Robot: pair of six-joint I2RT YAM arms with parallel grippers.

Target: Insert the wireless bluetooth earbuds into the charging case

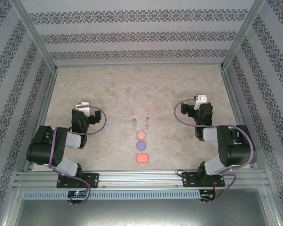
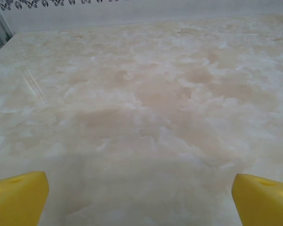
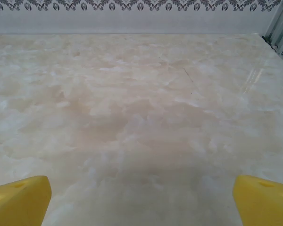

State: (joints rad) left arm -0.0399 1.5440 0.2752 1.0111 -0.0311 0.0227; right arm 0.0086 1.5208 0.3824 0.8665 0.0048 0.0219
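Earbuds (image 1: 140,117) lie between left gripper (image 1: 83,105) and right gripper (image 1: 200,99), well apart from both; both spread wide, empty; marbled table (image 1: 179,84); patterned walls (image 1: 132,37)

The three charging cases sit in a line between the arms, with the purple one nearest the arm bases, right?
Not quite: the nearest one is the coral-red case; the purple case is in the middle of the line, with the pale orange case beyond it. The top external view shows this.
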